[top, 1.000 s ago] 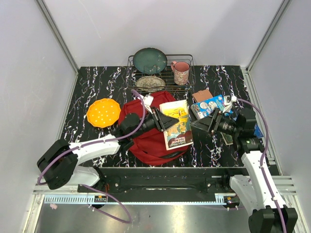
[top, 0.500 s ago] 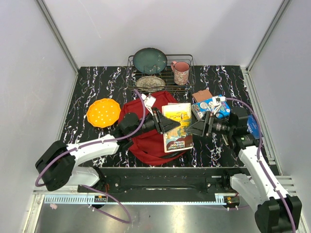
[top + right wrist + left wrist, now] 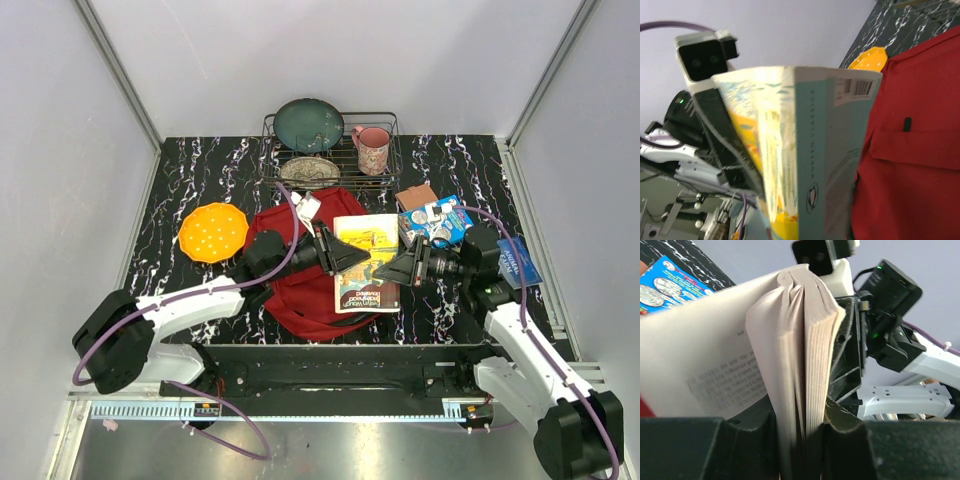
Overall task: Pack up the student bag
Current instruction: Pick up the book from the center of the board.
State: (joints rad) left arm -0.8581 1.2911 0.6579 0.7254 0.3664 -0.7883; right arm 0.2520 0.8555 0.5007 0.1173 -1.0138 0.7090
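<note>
Here, the large red fabric backpack (image 3: pixel 295 300) lies flat, beneath and left of the yellow-covered paperback book (image 3: pixel 366 265).
The left gripper (image 3: pixel 338 256) clamps the book's left edge, its long axis running front-to-back; the right gripper (image 3: pixel 402 270) meets the opposite edge (grip unclear).

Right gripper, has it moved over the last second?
Yes. The right gripper went left, away from the blue packet, up to the book's right edge.

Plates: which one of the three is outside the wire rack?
The orange plate, flat on the table left of the red bag. The dark green plate and the patterned plate sit in the wire rack.
</note>
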